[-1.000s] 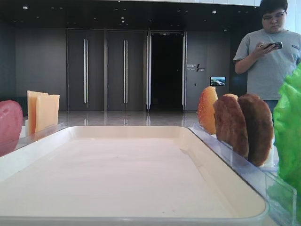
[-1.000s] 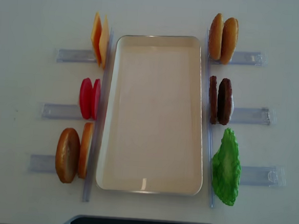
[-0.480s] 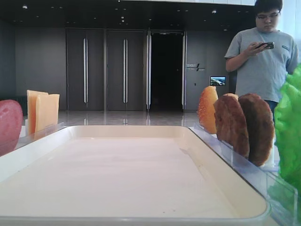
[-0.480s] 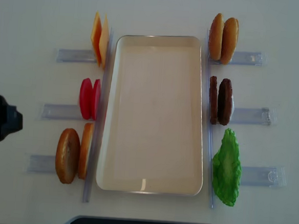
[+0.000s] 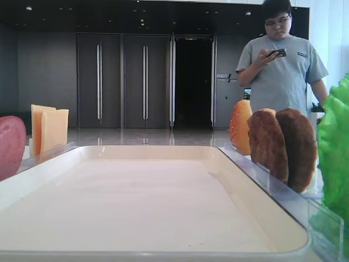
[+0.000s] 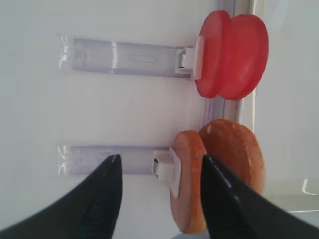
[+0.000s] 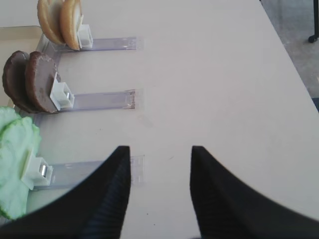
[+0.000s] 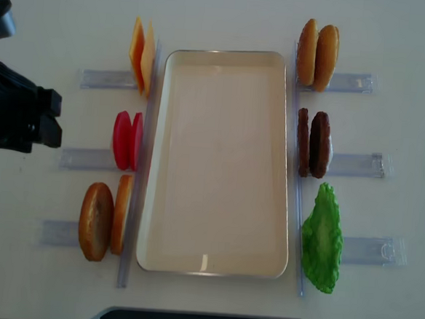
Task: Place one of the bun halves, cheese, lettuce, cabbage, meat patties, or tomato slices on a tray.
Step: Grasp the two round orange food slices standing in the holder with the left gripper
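The tray (image 8: 219,164) sits in the middle of the table (image 8: 222,14) with nothing on it. On its left stand the cheese (image 8: 141,57), two red tomato slices (image 8: 127,140) and two bun halves (image 8: 104,220), each in a clear holder (image 8: 88,157). On its right stand two more buns (image 8: 317,54), the meat patties (image 8: 313,144) and the lettuce (image 8: 321,239). The left gripper (image 6: 157,191) hangs over the table left of the tomato slices, jaws wide apart, holding nothing. The right gripper (image 7: 160,186) is spread wide too, over bare table beside the lettuce holder.

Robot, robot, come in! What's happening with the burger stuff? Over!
Left gripper open, left of tomato slices. Right gripper open, holding nothing. Tray bare, nothing placed yet. Nothing in the way.
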Tool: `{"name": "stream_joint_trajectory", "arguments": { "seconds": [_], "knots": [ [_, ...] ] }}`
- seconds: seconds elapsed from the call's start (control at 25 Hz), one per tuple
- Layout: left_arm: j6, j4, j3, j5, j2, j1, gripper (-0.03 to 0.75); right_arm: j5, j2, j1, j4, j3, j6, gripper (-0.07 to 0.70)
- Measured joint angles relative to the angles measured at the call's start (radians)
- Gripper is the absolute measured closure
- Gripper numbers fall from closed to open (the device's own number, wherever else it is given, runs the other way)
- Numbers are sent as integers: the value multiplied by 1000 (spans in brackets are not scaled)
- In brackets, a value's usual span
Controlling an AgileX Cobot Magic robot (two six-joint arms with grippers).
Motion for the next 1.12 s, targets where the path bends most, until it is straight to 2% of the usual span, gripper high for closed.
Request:
{"name": "stream_joint_trajectory", "arguments": {
  "seconds": [0.6, 0.76, 1.0, 1.12],
  "knots": [
    [7, -41, -10, -28, 17, -16, 325, 0, 0, 0, 0, 0, 0, 325],
    [-68, -17, -10, -52, 18, -141, 325, 0, 0, 0, 0, 0, 0, 325],
    [-241, 21, -11, -73, 77, -397, 325, 0, 0, 0, 0, 0, 0, 325],
    [-266, 25, -11, -73, 121, -462, 325, 0, 0, 0, 0, 0, 0, 325]
  ]
}}
